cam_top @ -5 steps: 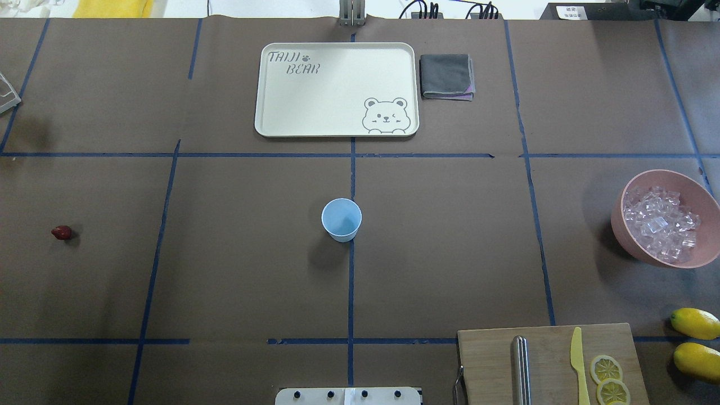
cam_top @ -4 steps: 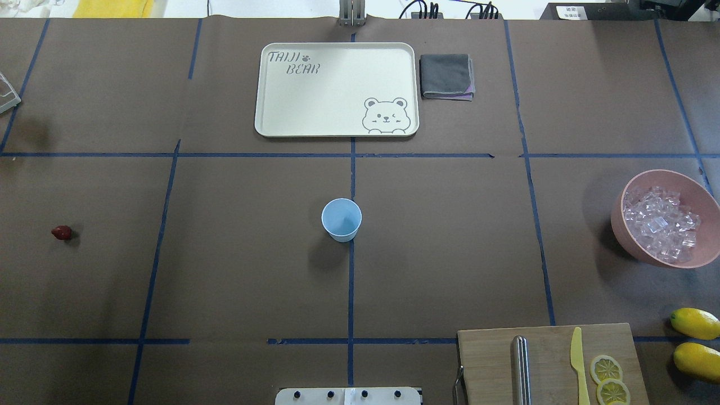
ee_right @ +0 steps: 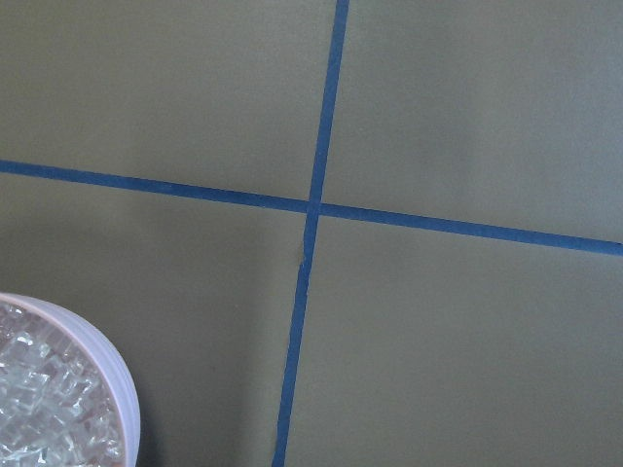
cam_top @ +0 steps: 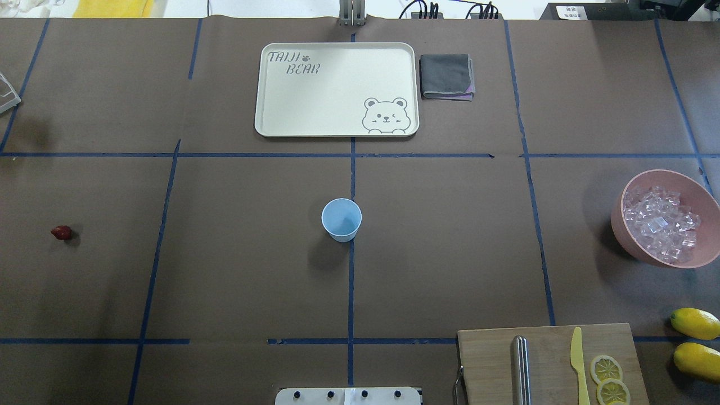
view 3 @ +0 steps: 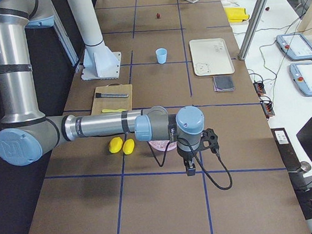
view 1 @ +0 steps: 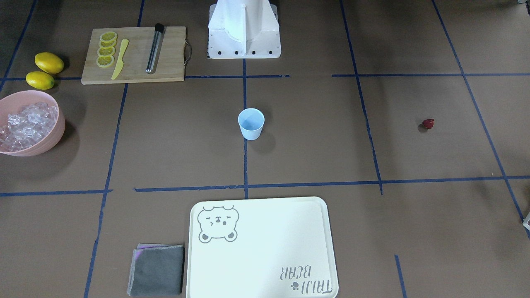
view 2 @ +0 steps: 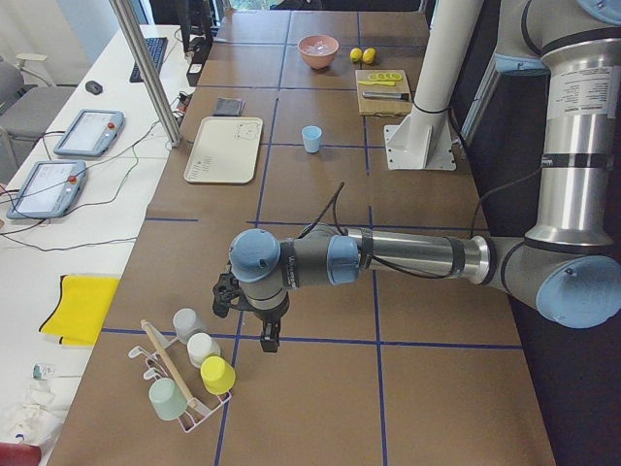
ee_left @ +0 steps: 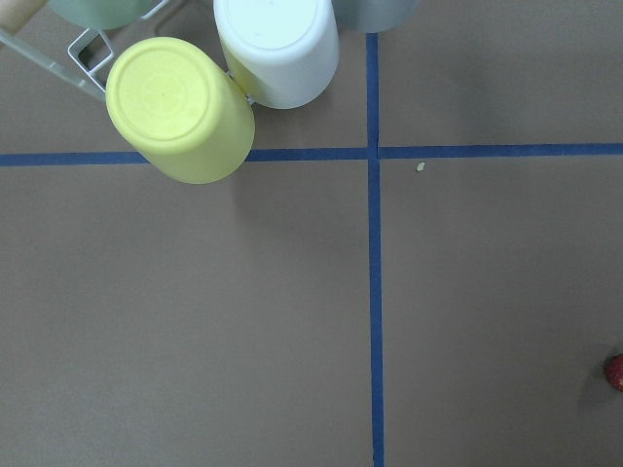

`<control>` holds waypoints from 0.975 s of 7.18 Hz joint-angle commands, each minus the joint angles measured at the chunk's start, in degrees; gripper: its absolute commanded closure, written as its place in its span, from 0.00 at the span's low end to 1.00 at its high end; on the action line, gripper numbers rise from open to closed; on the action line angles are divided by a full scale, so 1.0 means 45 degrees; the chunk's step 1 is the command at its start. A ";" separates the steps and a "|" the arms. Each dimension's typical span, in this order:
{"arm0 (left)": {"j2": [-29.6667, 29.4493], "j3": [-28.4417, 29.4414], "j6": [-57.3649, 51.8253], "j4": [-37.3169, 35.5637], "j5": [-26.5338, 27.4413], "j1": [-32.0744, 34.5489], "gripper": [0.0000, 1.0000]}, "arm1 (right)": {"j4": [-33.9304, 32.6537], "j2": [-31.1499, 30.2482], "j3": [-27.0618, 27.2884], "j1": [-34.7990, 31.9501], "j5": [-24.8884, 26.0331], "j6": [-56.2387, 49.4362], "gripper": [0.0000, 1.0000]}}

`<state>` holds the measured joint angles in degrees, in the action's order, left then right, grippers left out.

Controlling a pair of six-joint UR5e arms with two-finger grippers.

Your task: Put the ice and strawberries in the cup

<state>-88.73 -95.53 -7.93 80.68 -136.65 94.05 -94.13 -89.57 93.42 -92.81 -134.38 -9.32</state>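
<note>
The pale blue cup [cam_top: 341, 219] stands upright and looks empty at the table's middle, also visible from the front [view 1: 251, 123]. One dark red strawberry [cam_top: 62, 232] lies alone far out on the left; its edge shows in the left wrist view [ee_left: 615, 373]. The ice [cam_top: 661, 224] fills a pink bowl [cam_top: 658, 173] at the right, partly in the right wrist view [ee_right: 49, 399]. My left gripper [view 2: 264, 340] hangs beyond the strawberry near a cup rack. My right gripper [view 3: 190, 169] hovers just outside the bowl. I cannot tell whether either is open or shut.
A cream bear tray [cam_top: 337, 90] and a grey cloth [cam_top: 447, 76] lie at the far side. A cutting board [cam_top: 551, 365] holds a yellow knife, a metal rod and lemon slices, with two lemons [cam_top: 696, 340] beside it. Upturned cups [ee_left: 180, 107] sit on a rack.
</note>
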 commanded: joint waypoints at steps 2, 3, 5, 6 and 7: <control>0.1683 -0.0431 -0.0113 0.2000 -0.0063 -0.0001 0.00 | 0.0000 -0.0036 0.0022 0.0000 -0.0020 0.0020 0.00; 0.2135 -0.0276 -0.0133 0.3734 -0.0024 -0.0001 0.00 | 0.0000 -0.0056 0.0061 0.0000 -0.0020 0.0020 0.00; 0.2472 -0.0275 0.1398 0.4864 -0.0043 -0.0001 0.00 | 0.0563 -0.0056 0.0081 0.0039 -0.0136 -0.0020 0.00; 0.2414 -0.0313 0.2590 0.4884 -0.0043 -0.0195 0.00 | 0.1244 -0.0191 0.0177 0.0271 -0.0601 -0.0019 0.00; 0.2413 -0.0391 0.2892 0.4923 -0.0063 -0.0506 0.00 | 0.2178 -0.0831 0.0933 0.0931 -0.1244 0.0715 0.00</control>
<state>-77.89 -96.98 1.72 102.35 -136.87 93.08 -88.66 -90.97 94.92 -91.19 -137.11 -8.57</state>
